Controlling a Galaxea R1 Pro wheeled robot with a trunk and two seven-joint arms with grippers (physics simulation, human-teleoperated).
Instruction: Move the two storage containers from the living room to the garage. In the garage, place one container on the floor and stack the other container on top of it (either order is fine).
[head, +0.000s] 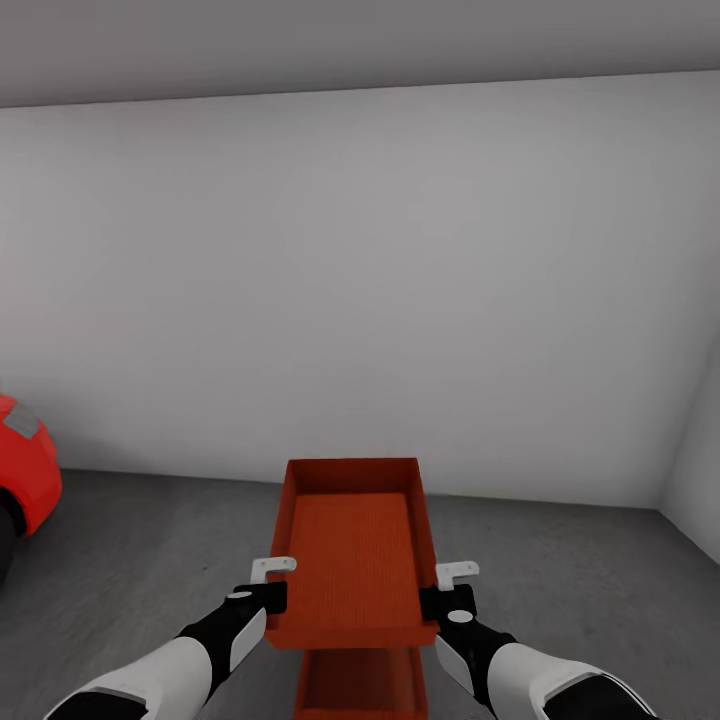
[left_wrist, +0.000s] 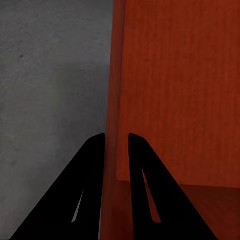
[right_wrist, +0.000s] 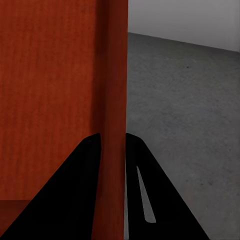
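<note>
1. From the head view, both arms reach forward and low. The left hand (head: 268, 590) and the right hand (head: 448, 592) carry the upper storage container (head: 352, 555) between them, each gripping a side wall near its near corner. The bin is empty. A second storage container (head: 360, 685) sits beneath it on the grey floor (head: 150, 540), also empty as far as visible. A red car (head: 25, 465) stands well off beyond the left hand.
2. From the left wrist view, the left hand (left_wrist: 116, 145) is clamped on the bin's wall (left_wrist: 112, 75).
3. From the right wrist view, the right hand (right_wrist: 113, 145) is clamped likewise on the opposite wall (right_wrist: 115, 70).
</note>
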